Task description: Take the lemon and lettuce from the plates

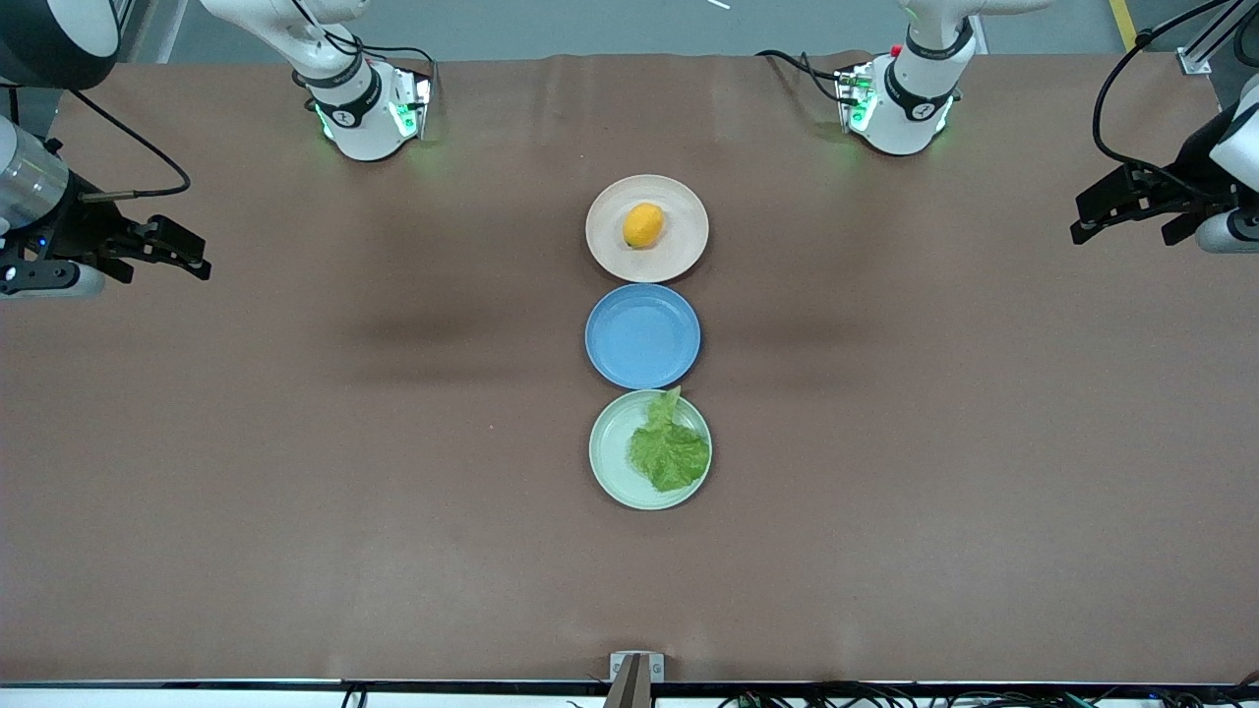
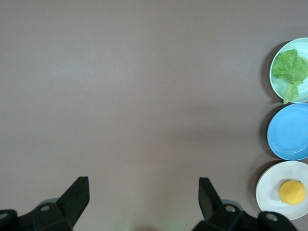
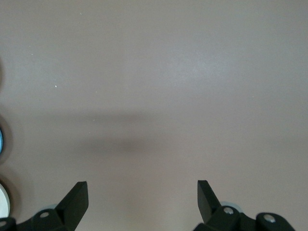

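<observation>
The lemon [image 1: 643, 225] lies on the beige-pink plate [image 1: 683, 255], the plate farthest from the front camera. The lettuce [image 1: 669, 447] lies on the mint green plate [image 1: 607, 455], the nearest one. Both also show in the left wrist view: the lemon [image 2: 292, 192] on its plate [image 2: 269, 190], the lettuce [image 2: 291, 71] on its plate [image 2: 302, 44]. My left gripper [image 1: 1082, 221] [image 2: 143, 185] is open and empty, up over bare table at the left arm's end. My right gripper [image 1: 200, 254] [image 3: 142, 188] is open and empty, up over bare table at the right arm's end.
An empty blue plate [image 1: 642, 336] sits between the two other plates in one row down the table's middle; it also shows in the left wrist view [image 2: 288, 132]. The brown table [image 1: 295, 442] spreads wide on both sides of the row.
</observation>
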Motion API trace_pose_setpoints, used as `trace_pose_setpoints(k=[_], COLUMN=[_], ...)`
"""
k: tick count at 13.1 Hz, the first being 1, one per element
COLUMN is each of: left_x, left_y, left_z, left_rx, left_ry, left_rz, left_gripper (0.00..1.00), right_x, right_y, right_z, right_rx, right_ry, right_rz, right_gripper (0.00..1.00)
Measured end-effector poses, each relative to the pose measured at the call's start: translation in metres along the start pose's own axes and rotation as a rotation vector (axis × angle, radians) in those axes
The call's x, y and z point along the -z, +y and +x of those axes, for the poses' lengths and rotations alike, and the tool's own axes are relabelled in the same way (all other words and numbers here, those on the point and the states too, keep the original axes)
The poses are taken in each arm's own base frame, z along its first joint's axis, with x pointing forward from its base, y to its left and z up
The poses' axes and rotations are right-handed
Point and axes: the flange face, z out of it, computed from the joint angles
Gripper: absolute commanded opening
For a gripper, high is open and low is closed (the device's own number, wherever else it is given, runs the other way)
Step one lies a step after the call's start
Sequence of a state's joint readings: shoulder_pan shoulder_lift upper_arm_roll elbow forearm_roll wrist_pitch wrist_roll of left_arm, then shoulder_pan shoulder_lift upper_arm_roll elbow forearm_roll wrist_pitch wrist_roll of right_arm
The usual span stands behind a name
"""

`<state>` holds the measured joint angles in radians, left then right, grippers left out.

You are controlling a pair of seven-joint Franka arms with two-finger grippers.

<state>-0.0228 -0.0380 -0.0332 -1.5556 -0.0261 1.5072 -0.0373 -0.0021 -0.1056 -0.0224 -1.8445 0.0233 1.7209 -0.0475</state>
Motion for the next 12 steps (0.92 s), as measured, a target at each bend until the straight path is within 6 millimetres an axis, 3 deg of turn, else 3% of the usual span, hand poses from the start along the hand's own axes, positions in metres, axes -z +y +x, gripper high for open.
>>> trace_pose_setpoints(k=[9, 12], left_x=[-0.001, -0.02], left_y=[-0.001, 0.016], left_z=[0.001, 0.01], left_rx=[0.002, -0.023], left_ry=[-0.002, -0.037], left_rz=[0.0, -0.009], left_gripper=[1.0, 1.0], right_x=[0.002, 0.014], right_y=[0.001, 0.0], right_z=[-0.001, 0.0], right_rx=[0.021, 0.022], right_ry=[-0.007, 0.01], right_rz=[0.002, 0.001], right_gripper=[1.0, 1.0])
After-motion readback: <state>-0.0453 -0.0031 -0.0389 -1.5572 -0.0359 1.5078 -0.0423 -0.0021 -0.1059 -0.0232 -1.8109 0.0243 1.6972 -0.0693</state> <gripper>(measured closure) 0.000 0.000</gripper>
